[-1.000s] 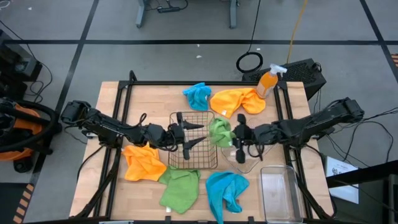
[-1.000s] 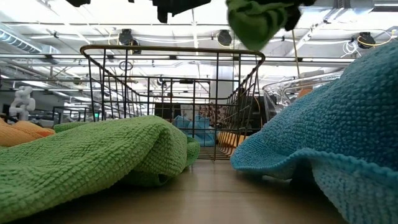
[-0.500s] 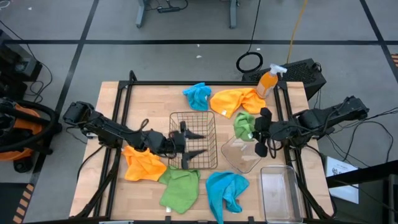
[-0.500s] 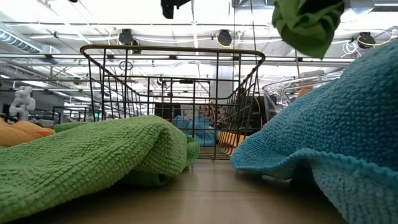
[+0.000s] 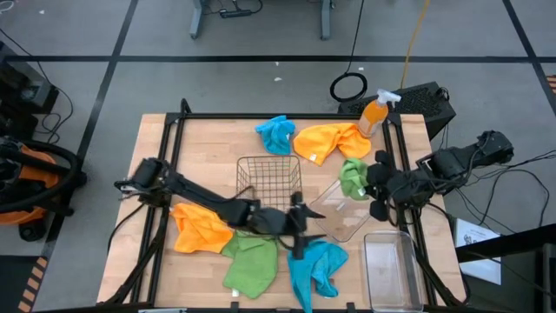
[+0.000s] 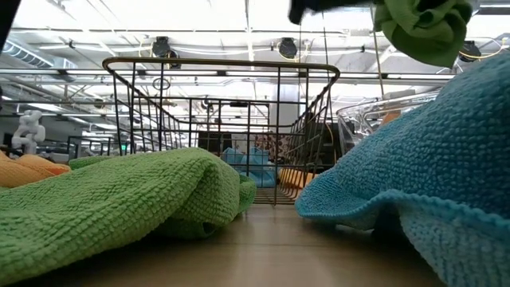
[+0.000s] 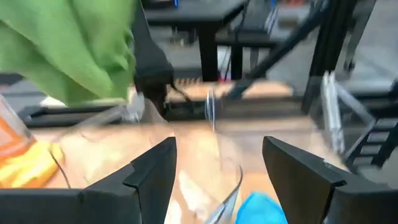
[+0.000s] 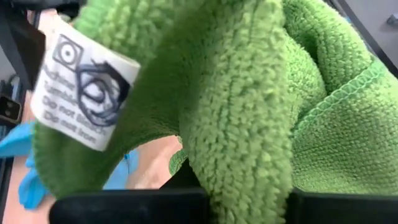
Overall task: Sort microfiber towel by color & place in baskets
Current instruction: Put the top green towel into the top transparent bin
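Since the earlier frame, the right gripper (image 5: 372, 184), clenched on a green towel (image 5: 353, 176), has carried it from beside the wire basket (image 5: 268, 178) to above the clear tub (image 5: 337, 216); the left gripper (image 5: 300, 235), fingers spread and empty, has swung toward the blue towel (image 5: 314, 265). Risk: released here, the dangling cloth may drape over the tub's rim.

1. The right gripper (image 5: 375, 184), clamped on a green towel (image 5: 353, 177), carried it from over the wire basket (image 5: 269, 184) toward the table's right edge; it ended above the clear tub (image 5: 337, 215), at the tub's far right side.
2. The left gripper (image 5: 301, 233), fingers apart, moved from over the wire basket to beyond its near right corner, beside the blue towel (image 5: 314, 265).
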You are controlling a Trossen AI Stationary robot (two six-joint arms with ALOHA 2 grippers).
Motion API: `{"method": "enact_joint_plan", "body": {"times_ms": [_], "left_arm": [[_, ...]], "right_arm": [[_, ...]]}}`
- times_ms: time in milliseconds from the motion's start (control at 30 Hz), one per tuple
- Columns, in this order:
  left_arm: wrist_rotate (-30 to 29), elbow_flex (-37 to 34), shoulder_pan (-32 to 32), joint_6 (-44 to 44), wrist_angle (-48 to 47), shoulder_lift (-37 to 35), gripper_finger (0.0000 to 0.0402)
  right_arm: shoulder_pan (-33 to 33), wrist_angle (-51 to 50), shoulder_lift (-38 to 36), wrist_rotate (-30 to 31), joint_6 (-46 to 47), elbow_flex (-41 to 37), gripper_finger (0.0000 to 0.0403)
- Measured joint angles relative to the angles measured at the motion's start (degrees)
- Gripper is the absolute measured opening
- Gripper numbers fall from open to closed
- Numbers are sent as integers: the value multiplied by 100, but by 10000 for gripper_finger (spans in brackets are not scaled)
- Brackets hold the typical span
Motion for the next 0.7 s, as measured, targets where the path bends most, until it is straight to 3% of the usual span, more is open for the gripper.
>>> {"method": "enact_joint_plan", "body": {"times_ms": [267, 500, 700], "left_arm": [[287, 1176, -11, -43, -723, 937, 244], [253, 1268, 20, -109, -789, 1235, 243], [257, 1267, 37, -154, -891, 1293, 218]], "right_arm": [[111, -270, 0, 26, 125, 0, 11], [106, -480, 0, 47, 119, 0, 11], [106, -499, 0, 52, 111, 0, 11]]}}
